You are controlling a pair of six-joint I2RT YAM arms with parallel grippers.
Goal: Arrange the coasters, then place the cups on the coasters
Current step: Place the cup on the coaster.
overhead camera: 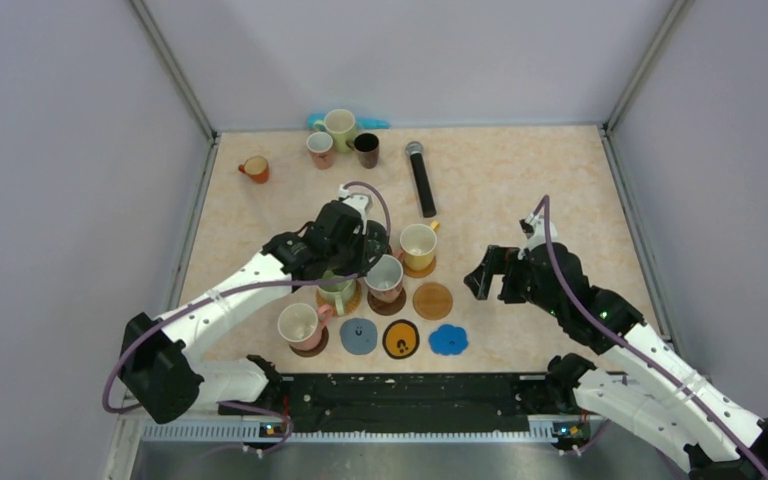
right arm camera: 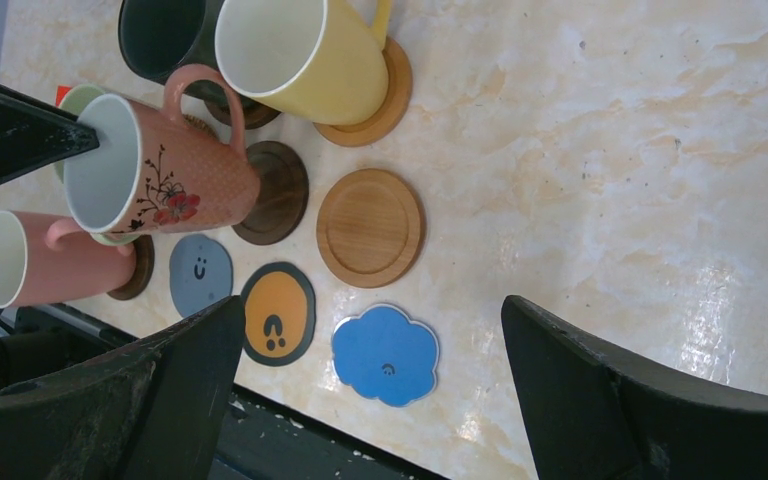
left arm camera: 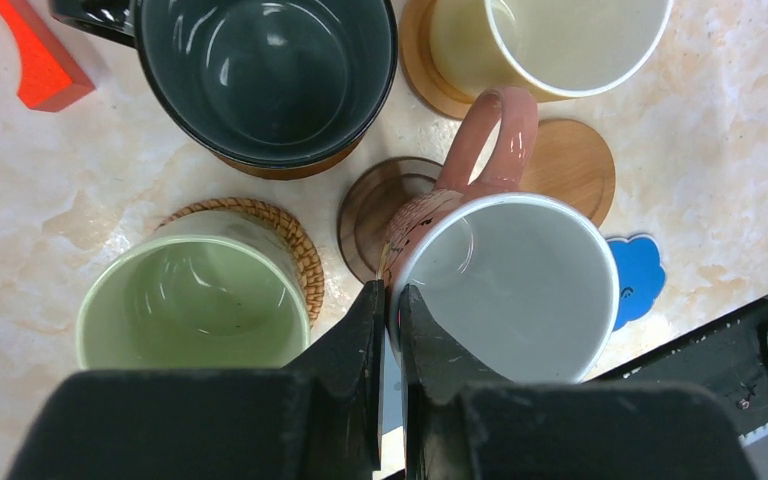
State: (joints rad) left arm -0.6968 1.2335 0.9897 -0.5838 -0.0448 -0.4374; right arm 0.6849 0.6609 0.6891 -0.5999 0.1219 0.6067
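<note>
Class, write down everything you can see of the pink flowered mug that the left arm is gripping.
The pink flowered mug looks ceramic, glossy salmon pink with a red-and-black flower sprig on its side, a pale grey-white inside and a looped handle. It is empty. The left pincer pinches its rim, one finger inside, one outside. It stands roughly upright over the dark wooden coaster; whether its base touches cannot be told.

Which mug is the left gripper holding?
The pink mug with the red flower print; the left gripper pinches its rim, one finger inside. The plain pink mug stands untouched on a dark coaster.
</note>
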